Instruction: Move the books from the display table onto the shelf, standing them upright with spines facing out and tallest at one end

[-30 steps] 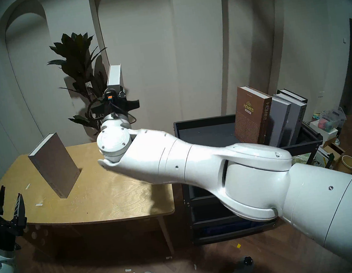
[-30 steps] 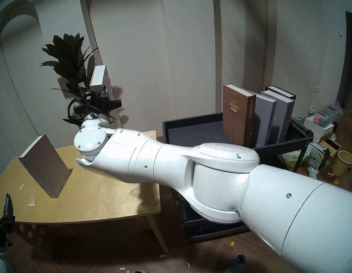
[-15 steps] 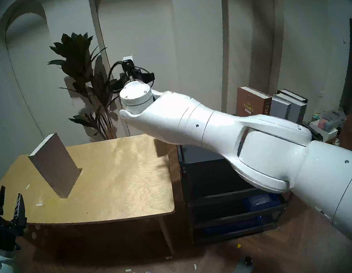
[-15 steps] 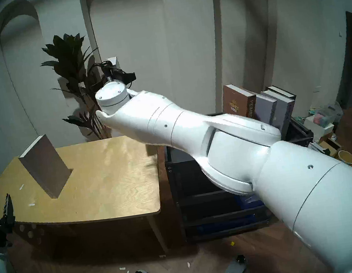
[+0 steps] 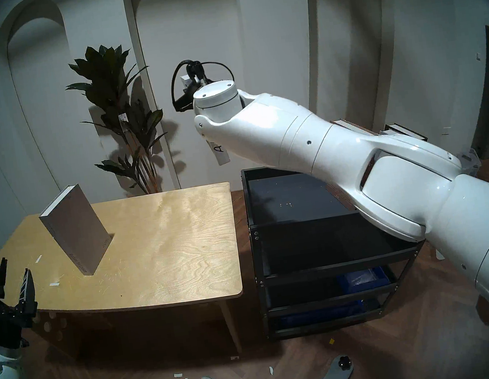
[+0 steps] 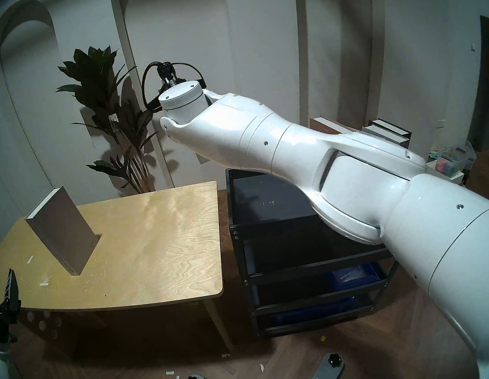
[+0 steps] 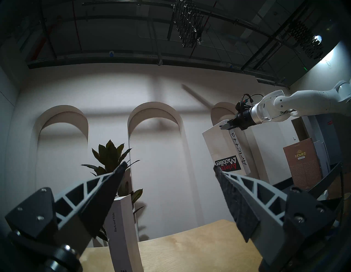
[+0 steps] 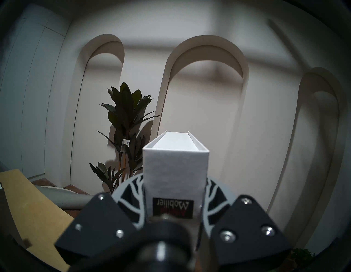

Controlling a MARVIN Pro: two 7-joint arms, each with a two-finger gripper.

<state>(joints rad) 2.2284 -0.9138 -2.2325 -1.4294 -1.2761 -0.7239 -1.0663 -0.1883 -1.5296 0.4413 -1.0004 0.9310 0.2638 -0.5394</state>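
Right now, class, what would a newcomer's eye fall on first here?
The big white right arm sweeps across the head view, its right gripper holding the white "Arletta" book high beside the black shelf. One grey book stands alone on the wooden display table.

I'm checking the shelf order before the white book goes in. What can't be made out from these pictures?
- Shelved books: both head views, the right arm covers all but their top edges, so spines and order are unreadable.
- Right gripper: hidden behind its wrist in the head views.
- White book: head views show only slivers.
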